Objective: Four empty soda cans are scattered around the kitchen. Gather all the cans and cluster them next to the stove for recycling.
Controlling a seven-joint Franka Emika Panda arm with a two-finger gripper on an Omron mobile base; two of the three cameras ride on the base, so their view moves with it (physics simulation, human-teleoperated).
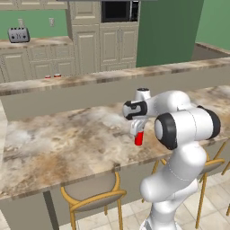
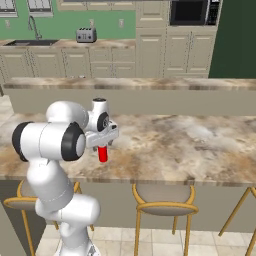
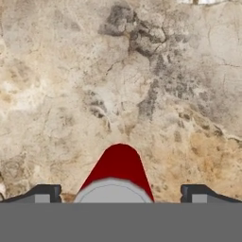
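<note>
A small red soda can (image 1: pixel 139 138) stands upright on the tan marbled island counter (image 1: pixel 67 143), close to its front edge. My gripper (image 1: pixel 138 129) points down right over the can, open, one finger on each side of its top with a gap to each. In the hand view the can (image 3: pixel 118 168) sits centred between the two dark fingertips (image 3: pixel 45 193), and the right base view shows the same can (image 2: pixel 103 154) under the gripper (image 2: pixel 102 143). Two more red cans (image 1: pixel 47 77) (image 1: pixel 57 75) show far off, beyond the raised ledge. The stove is out of view.
A raised bar ledge (image 1: pixel 90 81) runs behind the island counter. Yellow-framed stools (image 2: pixel 162 205) stand under the counter's front edge. Against the back wall are a grey toaster (image 2: pixel 86 35), a sink (image 2: pixel 25 43) and a built-in microwave (image 2: pixel 192 12).
</note>
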